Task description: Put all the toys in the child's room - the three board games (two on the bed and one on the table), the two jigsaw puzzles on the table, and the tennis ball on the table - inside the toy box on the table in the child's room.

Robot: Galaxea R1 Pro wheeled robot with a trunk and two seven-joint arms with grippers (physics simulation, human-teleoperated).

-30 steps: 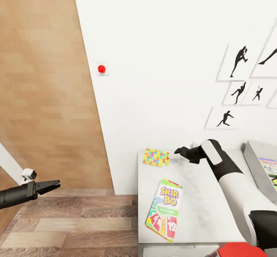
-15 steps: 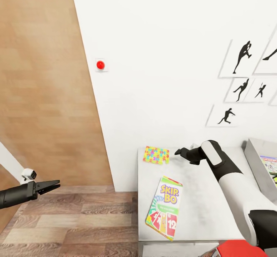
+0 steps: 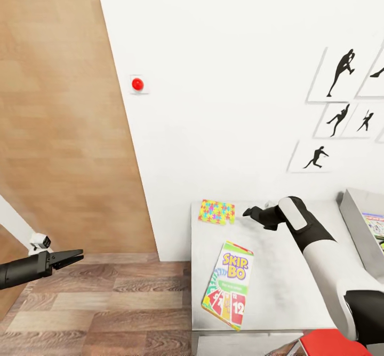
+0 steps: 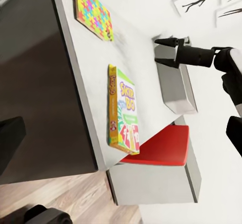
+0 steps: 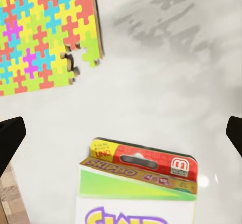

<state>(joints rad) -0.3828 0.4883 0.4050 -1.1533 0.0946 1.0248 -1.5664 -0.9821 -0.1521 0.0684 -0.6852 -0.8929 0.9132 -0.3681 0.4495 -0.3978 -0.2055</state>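
**Head view: right gripper poised over puzzle and game**

Head view: the right gripper [image 3: 249, 211] is held low over the table [image 3: 277, 292], just beside the puzzle [image 3: 216, 212] at the far edge; the game [image 3: 228, 283] lies nearer, by the front edge. In the right wrist view its fingers are seen spread wide, nothing between them. The left gripper [image 3: 74, 255] hangs over the floor, fingers spread wide, empty. The toy box [image 3: 358, 228] stands at the table's right. A flat item is best approached from its edge, so one finger can be slid beneath.
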